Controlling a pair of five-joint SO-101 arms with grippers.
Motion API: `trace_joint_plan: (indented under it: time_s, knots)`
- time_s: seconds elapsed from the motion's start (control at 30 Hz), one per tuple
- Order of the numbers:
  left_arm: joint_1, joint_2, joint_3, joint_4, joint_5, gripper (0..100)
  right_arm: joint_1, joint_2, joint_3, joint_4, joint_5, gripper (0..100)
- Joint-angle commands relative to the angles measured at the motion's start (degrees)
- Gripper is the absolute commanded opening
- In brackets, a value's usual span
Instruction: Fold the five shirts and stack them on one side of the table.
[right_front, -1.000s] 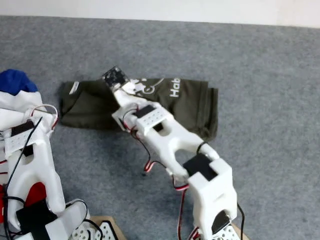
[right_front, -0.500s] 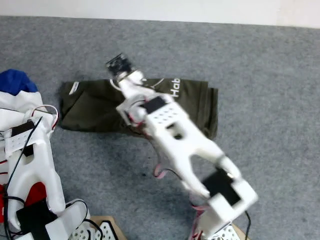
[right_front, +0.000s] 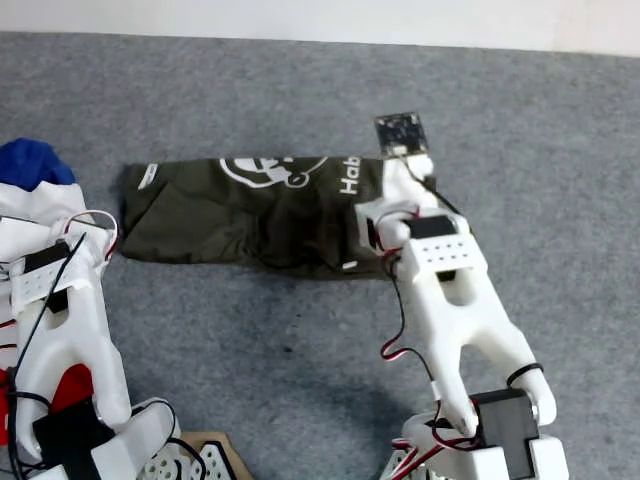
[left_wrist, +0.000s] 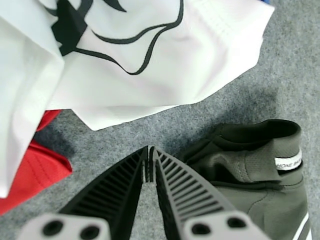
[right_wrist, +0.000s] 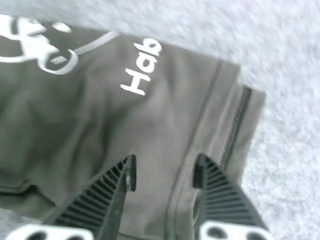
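A dark olive shirt (right_front: 250, 215) with white print lies folded into a long strip across the middle of the grey table. My right arm (right_front: 435, 260) stands over the strip's right end. The right gripper (right_wrist: 165, 167) hovers open just above the olive shirt (right_wrist: 95, 115), its fingers straddling a seam near the bottom hem (right_wrist: 240, 125), with nothing held. My left gripper (left_wrist: 149, 152) is shut and empty, low over bare table between a white shirt (left_wrist: 150, 60), a red shirt (left_wrist: 30, 175) and the olive shirt's collar (left_wrist: 250, 165).
At the table's left edge a white shirt (right_front: 40, 215), a blue shirt (right_front: 30, 162) and a red shirt (right_front: 70, 392) lie bunched under and around the left arm (right_front: 60, 310). Grey table (right_front: 540, 150) stretches open to the right and far side.
My right arm has swung from the olive shirt's left-middle part over to its right end. The shirt and the left arm have not moved.
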Motion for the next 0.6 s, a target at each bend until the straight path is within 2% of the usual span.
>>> trace_joint_plan:
  time_s: [0.0,0.2,0.57]
  knots:
    - [1.71,-2.15,-0.22,-0.88,0.18,4,1.27,-2.77,0.13,-2.77,-0.70,21.5]
    - [2.86,-2.15,-0.22,-0.88,-1.76,4,3.03,-0.84,0.31,-3.03,-0.53,21.4]
    - [3.56,-2.15,0.75,-1.93,-2.46,4,6.29,19.21,-9.98,-4.35,-0.44,18.5]
